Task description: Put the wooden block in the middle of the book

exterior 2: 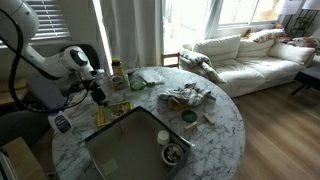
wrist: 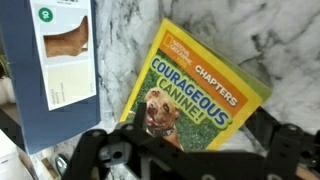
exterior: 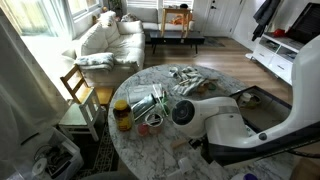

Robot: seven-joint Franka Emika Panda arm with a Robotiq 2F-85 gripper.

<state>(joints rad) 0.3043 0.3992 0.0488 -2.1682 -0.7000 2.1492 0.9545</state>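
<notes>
Wrist view showed the pincer (wrist: pixel 190 158) hanging low over the yellow book (wrist: pixel 200 85); the book lay flat and askew on the marble table (wrist: pixel 125 40), cover up, its near end passing under the dark finger links; that placing made sense as I judged it, since the block was meant to land at the cover's middle. The fingers stood wide, their tips being lost in shadow. The wooden block I could not find between the fingers; in an exterior view wooden blocks lay on the marble near the green lid.

Off to one side of the pincer lay a blue box (wrist: pixel 50 75), just beside the book with a strip of marble between; it crowded that flank, so the open room lay ahead of the pincer and on its other side. In an exterior view the pincer (exterior 2: pixel 98 93) hung near the table's rim; a grey tray (exterior 2: pixel 120 145) lay close beneath and beyond it; some of the clutter (exterior 2: pixel 188 96) sat close by.
</notes>
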